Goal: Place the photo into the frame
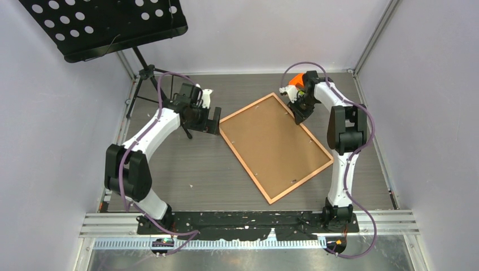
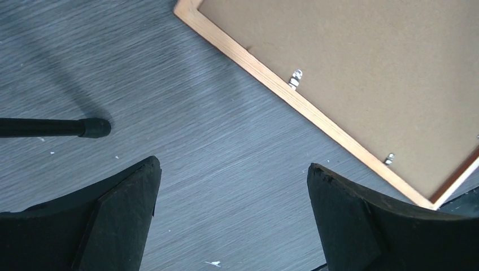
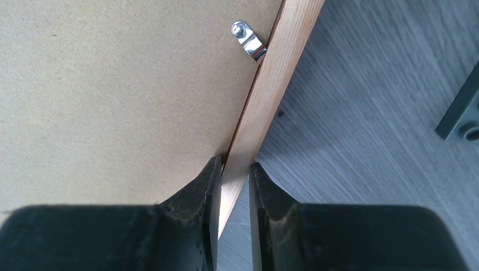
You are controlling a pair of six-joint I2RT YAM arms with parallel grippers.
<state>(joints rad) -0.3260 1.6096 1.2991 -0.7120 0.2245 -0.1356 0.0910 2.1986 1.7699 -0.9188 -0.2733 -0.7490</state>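
The frame [image 1: 245, 162] lies face down and askew on the grey table, its thin orange-brown border around a plain brown backing board [image 1: 274, 144]. The photo is hidden from every view. My right gripper [image 1: 297, 116] is at the frame's far right edge. In the right wrist view it [image 3: 233, 166] is shut on the wooden border [image 3: 277, 79], below a metal clip [image 3: 247, 38]. My left gripper [image 1: 213, 121] is open and empty just off the frame's left corner. In the left wrist view it [image 2: 233, 165] is over bare table, the border [image 2: 316, 113] to its upper right.
A black perforated music stand [image 1: 107, 22] hangs over the far left on tripod legs [image 1: 144, 73]; one leg tip [image 2: 93, 127] lies left of my left gripper. Walls enclose the table on three sides. A dark grey block [image 3: 460, 113] is right of the frame.
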